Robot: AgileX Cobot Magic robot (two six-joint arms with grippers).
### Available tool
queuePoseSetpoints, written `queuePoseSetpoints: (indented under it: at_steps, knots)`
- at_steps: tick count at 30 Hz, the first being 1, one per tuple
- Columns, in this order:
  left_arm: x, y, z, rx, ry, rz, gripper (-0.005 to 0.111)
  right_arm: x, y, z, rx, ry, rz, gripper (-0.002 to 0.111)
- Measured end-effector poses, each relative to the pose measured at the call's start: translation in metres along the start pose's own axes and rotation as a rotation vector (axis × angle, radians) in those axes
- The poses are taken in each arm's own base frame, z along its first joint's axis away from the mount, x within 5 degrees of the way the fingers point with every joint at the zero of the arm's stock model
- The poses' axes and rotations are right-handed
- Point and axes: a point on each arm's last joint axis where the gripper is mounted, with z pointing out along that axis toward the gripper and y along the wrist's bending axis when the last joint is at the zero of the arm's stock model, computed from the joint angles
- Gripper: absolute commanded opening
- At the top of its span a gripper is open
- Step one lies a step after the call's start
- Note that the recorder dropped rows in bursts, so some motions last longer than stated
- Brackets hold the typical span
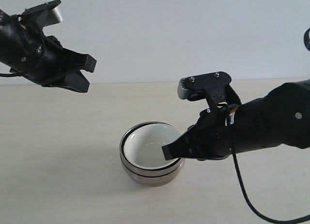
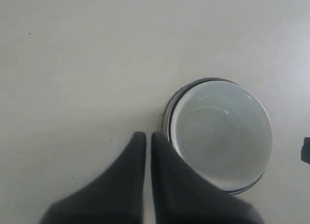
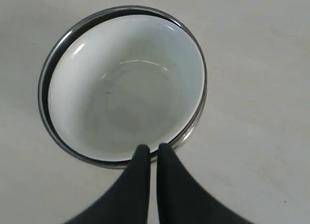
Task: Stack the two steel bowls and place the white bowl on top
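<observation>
The white bowl (image 1: pixel 145 147) (image 2: pixel 220 136) (image 3: pixel 126 88) sits nested inside the two stacked steel bowls (image 1: pixel 154 174), whose shiny rims (image 2: pixel 169 115) (image 3: pixel 44 83) ring it; only their banded outside shows, and I cannot tell which is the dimpled one. My right gripper (image 1: pixel 168 152) (image 3: pixel 153 147) hovers at the right side of the stack, its fingertips over the rim, shut with a thin slit and nothing between them. Raised high at the far left, well away from the bowls, my left gripper (image 1: pixel 88 74) (image 2: pixel 148 136) is shut and empty.
The stack stands on a pale beige table (image 1: pixel 63 151) before a plain light wall. A black cable (image 1: pixel 242 185) from the right arm trails down to the table's front right.
</observation>
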Motion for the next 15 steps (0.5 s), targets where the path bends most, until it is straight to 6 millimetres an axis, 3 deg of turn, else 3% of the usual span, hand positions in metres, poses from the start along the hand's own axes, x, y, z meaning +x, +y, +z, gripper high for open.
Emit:
queuePoseSetpoints:
  at_steps: [15]
  knots:
    - [0.003, 0.0, -0.001, -0.001, 0.012, 0.001, 0.004, 0.005, -0.001, 0.012, 0.006, 0.024, 0.006, 0.0]
